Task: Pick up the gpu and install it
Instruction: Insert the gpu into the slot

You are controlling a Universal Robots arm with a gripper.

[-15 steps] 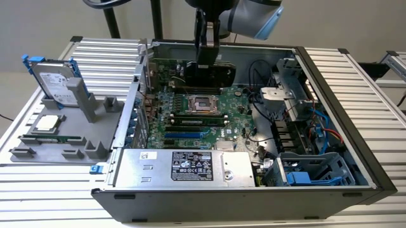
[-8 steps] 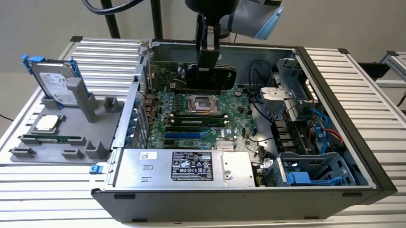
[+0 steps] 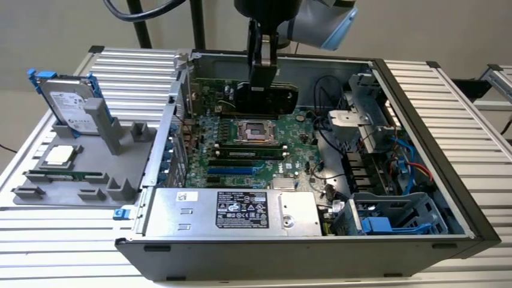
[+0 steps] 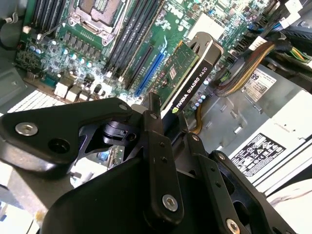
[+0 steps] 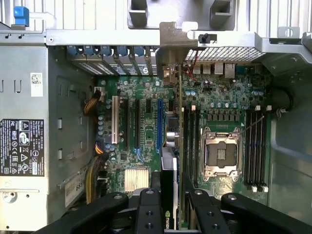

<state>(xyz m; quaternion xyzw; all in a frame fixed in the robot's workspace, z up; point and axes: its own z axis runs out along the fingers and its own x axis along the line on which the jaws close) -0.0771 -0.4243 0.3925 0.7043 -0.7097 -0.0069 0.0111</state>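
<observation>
Your gripper (image 4: 163, 119) is clamped on the gpu (image 4: 190, 73), held on edge above the motherboard (image 3: 240, 150) inside the open computer case (image 3: 448, 180), its long axis running toward the case's rear slots.

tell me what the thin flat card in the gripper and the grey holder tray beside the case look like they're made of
The thin flat gpu card held by the gripper: a green fibreglass-type circuit board, going by its soldered chips, with what looks like a matte black plastic cooler shroud. The grey holder tray: probably moulded or printed plastic, given its uniform dull grey and blocky slots.
</observation>
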